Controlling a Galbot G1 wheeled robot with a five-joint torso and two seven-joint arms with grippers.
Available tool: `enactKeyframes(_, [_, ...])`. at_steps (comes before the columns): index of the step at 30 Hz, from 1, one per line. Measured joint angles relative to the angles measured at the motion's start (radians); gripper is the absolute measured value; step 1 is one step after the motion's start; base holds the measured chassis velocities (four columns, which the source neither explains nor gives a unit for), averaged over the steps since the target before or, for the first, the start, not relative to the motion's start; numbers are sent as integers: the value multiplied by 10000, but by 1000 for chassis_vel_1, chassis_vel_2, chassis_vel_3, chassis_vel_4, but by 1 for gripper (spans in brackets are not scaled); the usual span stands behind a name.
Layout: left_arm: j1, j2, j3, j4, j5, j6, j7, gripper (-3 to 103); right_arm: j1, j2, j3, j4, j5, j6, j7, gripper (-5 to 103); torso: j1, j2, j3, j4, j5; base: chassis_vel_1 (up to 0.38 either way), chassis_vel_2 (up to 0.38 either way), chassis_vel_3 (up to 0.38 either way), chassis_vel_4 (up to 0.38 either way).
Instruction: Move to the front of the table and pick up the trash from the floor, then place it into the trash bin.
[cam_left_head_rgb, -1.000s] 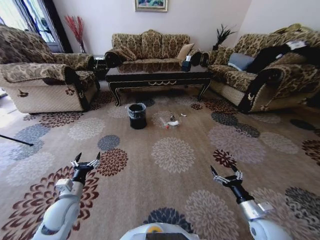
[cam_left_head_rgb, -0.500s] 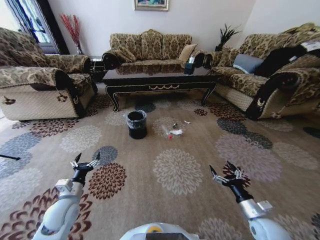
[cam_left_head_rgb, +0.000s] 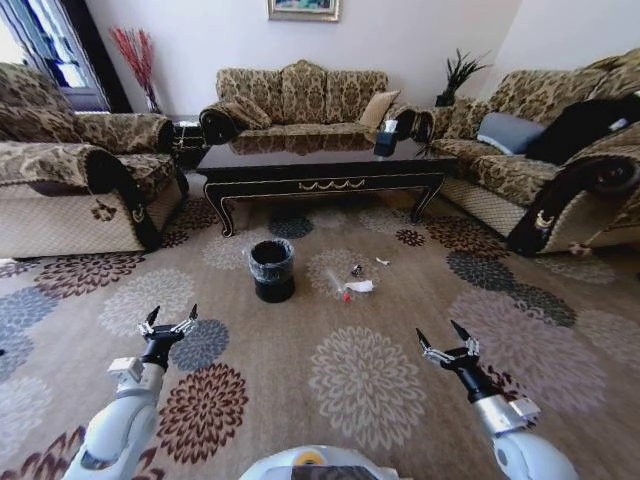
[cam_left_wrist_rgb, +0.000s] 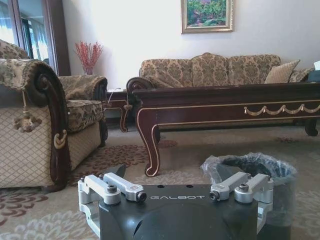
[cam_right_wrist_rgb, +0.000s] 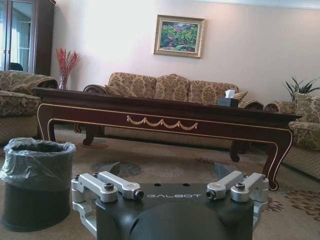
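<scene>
Just beside the trash bin (cam_left_head_rgb: 271, 270) (black, bag-lined) lies the trash (cam_left_head_rgb: 357, 286)

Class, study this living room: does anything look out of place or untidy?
Yes. Trash lies loose on the floor just right of the trash bin, in front of the table: a clear bottle, a white wad and small scraps. It belongs in the bin. Both grippers, left and right, hover open, short of it.
</scene>
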Motion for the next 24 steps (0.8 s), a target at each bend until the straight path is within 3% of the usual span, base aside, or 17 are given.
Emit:
enactKeyframes(8, [-3,-4,11,26,17,12,-15,100,-17,17,5,13,-22,0,0,100,1,0,3,4,11,-254,268,267,-266])
enactKeyframes(12, [-2,-9,11,47,18,12,-16,100,-12,11,-2,29,-26,-6,1,100,0,0,4,1,-6,-244,254,264,-273])
enactKeyframes(14, [-9,-13,12,55,21,12,-15,100,-12,0,-10,39,-26,-23,1,100,1,0,5,1,12,-235,232,219,-249])
enactKeyframes(18, [-17,-22,23,66,23,12,-16,100,-12,-4,-17,53,1,-24,1,100,1,-1,6,2,-5,-190,184,189,-165])
enactKeyframes(24, [-19,-33,27,70,23,12,-17,100,-14,-10,-34,71,36,-9,-45,100,0,0,4,0,0,-115,70,124,-86])
